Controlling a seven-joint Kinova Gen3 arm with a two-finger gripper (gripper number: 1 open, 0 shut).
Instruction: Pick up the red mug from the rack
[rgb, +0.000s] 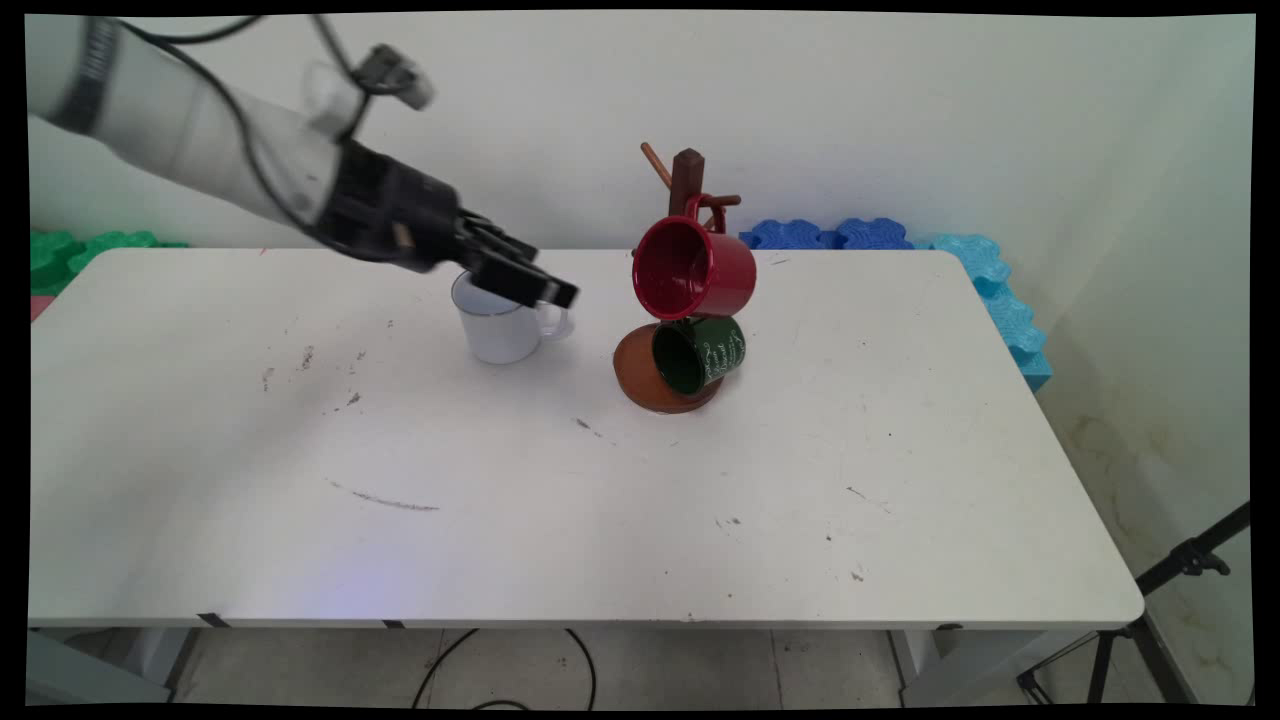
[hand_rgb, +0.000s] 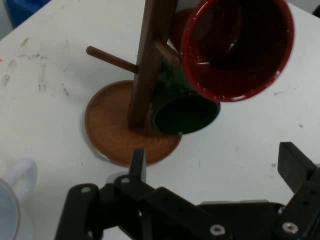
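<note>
While empty, claw (rgb: 535, 282) just above white mug (rgb: 497, 330)

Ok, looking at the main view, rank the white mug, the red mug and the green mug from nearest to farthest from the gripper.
1. White mug: directly beneath the gripper, at the table's back middle.
2. Red mug: to the picture's right, hanging high on the wooden mug tree.
3. Green mug: hanging lower on the tree, above its round base.

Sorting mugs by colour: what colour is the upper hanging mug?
Red mug, clearest in the main view.
</note>
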